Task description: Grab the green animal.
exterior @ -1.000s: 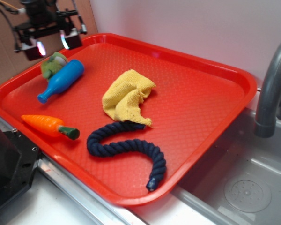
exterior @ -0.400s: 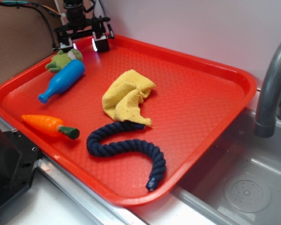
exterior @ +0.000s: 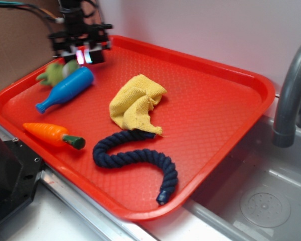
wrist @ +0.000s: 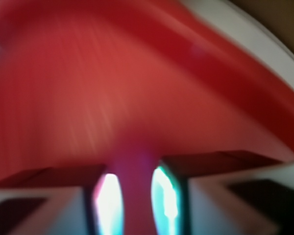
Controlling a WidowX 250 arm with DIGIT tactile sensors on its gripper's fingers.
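Note:
The green animal (exterior: 53, 73) is a small light-green plush lying at the tray's far left corner, against the fat end of the blue toy bottle (exterior: 65, 89). My gripper (exterior: 85, 55) hangs just right of and above the animal, over the bottle's fat end. Its two lit fingers stand close together with nothing between them. The wrist view is blurred. It shows the two glowing pads (wrist: 109, 200) a narrow gap apart over bare red tray (wrist: 112, 88), with my gripper (wrist: 134, 203) empty. The animal does not show there.
The red tray (exterior: 226, 115) also holds an orange carrot with a green top (exterior: 52, 134), a crumpled yellow cloth (exterior: 135, 103) and a dark blue rope (exterior: 138, 158). A grey faucet (exterior: 291, 90) and a metal sink (exterior: 261, 201) lie to the right.
My gripper's fingers have gone from wide apart to close together, and it has shifted left and lower. The green animal has slid slightly left and the blue bottle has turned a little.

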